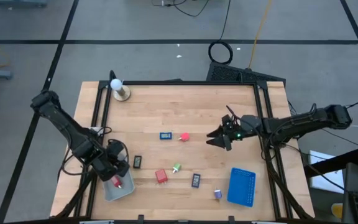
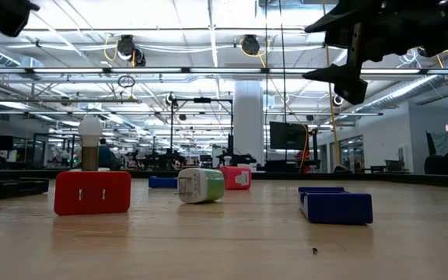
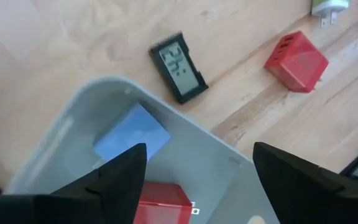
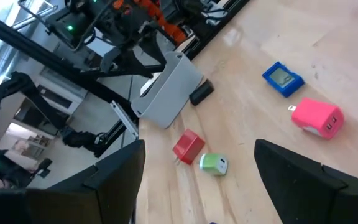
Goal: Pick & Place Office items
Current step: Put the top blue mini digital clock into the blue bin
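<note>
My left gripper [image 1: 115, 169] [image 3: 199, 149] hovers open over the grey tray [image 1: 126, 190] [image 3: 104, 99] at the near left and points steeply down. A light-blue block [image 3: 132, 134] and a red block [image 3: 160, 202] lie in the tray. My right gripper [image 1: 216, 138] [image 4: 199, 144] hangs open and about level above the table's right middle, holding nothing. On the wood lie a blue item [image 1: 165, 135], a pink block [image 1: 184, 137], a black rectangle, a dark-blue rectangle, a red block [image 1: 161, 177], a green-white bit [image 1: 176, 168] and a purple bit [image 1: 217, 194].
A blue tray [image 1: 242, 186] lies at the near right. A white ball on a wooden base [image 1: 118, 89] stands at the far left corner. A black frame runs round the tabletop edges. Bare wood stretches across the far half.
</note>
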`<state>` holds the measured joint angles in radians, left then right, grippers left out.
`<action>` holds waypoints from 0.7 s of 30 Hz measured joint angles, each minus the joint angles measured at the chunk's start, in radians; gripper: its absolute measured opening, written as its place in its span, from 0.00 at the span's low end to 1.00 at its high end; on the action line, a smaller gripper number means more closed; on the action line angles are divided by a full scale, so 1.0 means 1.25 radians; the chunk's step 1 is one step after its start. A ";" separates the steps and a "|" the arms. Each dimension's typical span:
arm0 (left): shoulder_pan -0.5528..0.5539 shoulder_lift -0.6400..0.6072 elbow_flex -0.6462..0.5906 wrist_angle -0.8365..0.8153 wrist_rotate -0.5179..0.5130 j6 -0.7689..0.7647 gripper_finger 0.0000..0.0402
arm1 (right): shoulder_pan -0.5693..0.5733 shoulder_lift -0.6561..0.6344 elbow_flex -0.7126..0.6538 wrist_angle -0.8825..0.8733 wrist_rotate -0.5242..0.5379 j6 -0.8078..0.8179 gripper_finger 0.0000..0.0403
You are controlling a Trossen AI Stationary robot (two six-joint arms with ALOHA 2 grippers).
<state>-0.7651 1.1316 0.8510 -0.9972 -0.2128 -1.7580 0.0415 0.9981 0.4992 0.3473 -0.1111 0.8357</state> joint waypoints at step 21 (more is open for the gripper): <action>0.286 -0.001 0.151 -0.184 0.026 0.537 0.62 | -0.123 0.000 0.093 -0.143 -0.125 -0.141 0.73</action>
<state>-0.4081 1.1309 1.0397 -1.2274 -0.1800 -1.0868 -0.1129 0.9977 0.6155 0.1682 -0.2678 0.6599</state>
